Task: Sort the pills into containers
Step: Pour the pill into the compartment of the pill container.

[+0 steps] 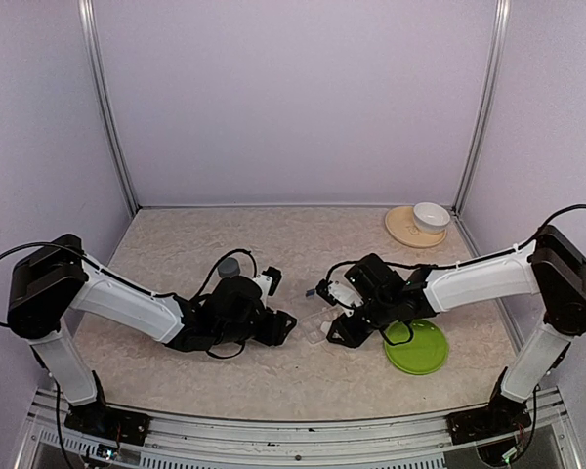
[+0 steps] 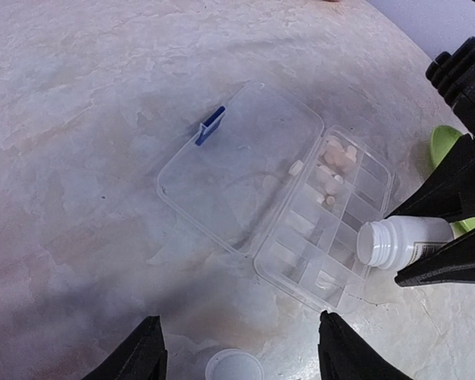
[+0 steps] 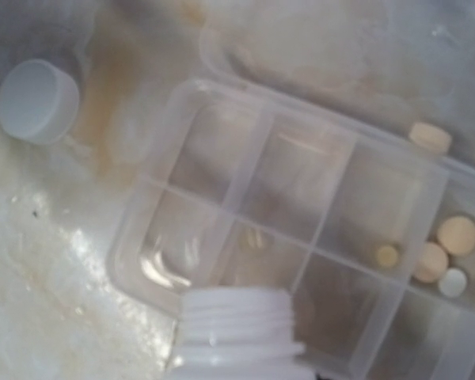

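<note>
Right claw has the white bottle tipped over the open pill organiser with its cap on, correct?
No, the white cap is off: the right wrist view shows it lying beside the open pill organiser, and the bare threaded mouth of the white bottle above the compartments. The right claw does hold the bottle tipped.

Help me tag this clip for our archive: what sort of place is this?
Probably a robotics lab test booth: plain lilac walls in an aluminium frame, two arms bolted to the edge of the table, and staged props, a clear pill organiser and a white bottle held in the right end effector.
</note>
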Action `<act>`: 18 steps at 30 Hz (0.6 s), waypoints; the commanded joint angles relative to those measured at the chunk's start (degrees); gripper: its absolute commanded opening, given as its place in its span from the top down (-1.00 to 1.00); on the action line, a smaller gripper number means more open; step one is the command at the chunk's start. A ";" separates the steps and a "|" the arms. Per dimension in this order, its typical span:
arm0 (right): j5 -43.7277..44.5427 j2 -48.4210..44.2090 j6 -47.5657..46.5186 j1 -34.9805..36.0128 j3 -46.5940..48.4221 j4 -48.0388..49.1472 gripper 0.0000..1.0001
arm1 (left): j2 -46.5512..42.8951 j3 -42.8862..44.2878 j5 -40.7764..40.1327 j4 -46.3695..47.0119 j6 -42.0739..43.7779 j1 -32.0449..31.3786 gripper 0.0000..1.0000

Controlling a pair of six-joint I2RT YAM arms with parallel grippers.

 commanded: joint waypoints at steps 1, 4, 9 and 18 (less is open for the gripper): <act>0.65 1.09 -0.68 0.56 1.83 -2.46 1.00 | -1.46 -0.94 -0.20 1.81 -0.32 0.43 -0.29; 0.80 1.34 -0.85 0.52 2.52 -3.32 1.00 | -1.46 -1.06 -0.12 2.01 -0.42 0.52 -0.29; 1.34 1.53 -1.22 0.75 3.50 -4.76 1.00 | -1.64 -1.21 -0.14 2.20 -0.48 0.57 -0.29; 1.45 1.44 -1.41 0.84 3.91 -5.26 1.00 | -1.72 -1.60 -0.02 2.51 -0.62 0.66 -0.29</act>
